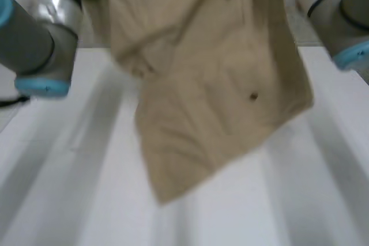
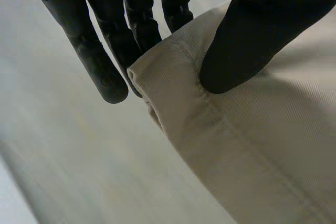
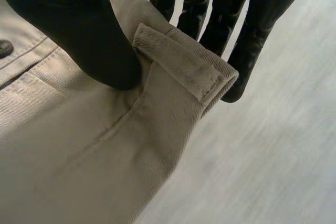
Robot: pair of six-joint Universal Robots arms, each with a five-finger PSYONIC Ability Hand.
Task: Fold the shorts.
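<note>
The beige shorts (image 1: 207, 84) hang in the air above the white table (image 1: 69, 188), held up by both arms, with their lower end dangling just over the tabletop. In the left wrist view my left hand (image 2: 247, 40) pinches a seamed corner of the shorts (image 2: 210, 145) between thumb and fingers. In the right wrist view my right hand (image 3: 79, 35) pinches the other top corner of the shorts (image 3: 105, 150), by a belt loop (image 3: 178, 66), between thumb and fingers.
The left arm (image 1: 34, 44) and the right arm (image 1: 340, 15) flank the hanging cloth. Bare white tabletop lies under and around the shorts.
</note>
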